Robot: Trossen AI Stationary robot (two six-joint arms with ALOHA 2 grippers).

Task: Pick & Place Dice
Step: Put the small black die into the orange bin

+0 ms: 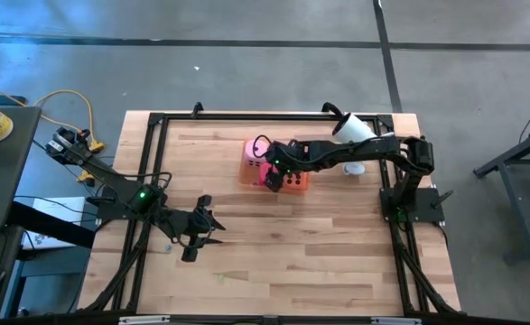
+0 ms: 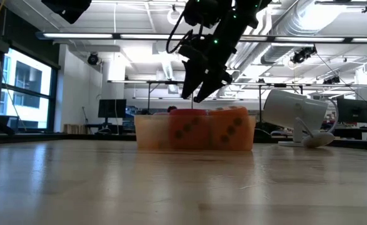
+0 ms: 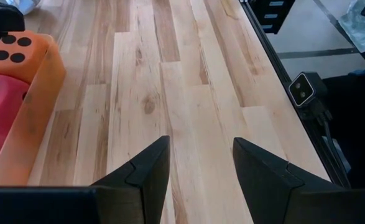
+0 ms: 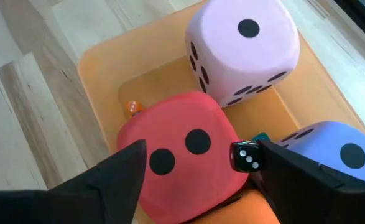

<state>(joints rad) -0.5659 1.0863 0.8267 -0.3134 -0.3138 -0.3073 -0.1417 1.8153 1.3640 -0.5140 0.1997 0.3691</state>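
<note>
Four soft cubic dice (image 4: pixel 182 149) inside translucent orange tray (image 4: pixel 101 68).

You have a light wooden plank tabletop (image 1: pixel 283 244) in a black frame. On it, near the far edge, sits the translucent orange tray (image 1: pixel 251 171); a white camera-like device (image 1: pixel 355 168) lies towards the far right corner.
</note>
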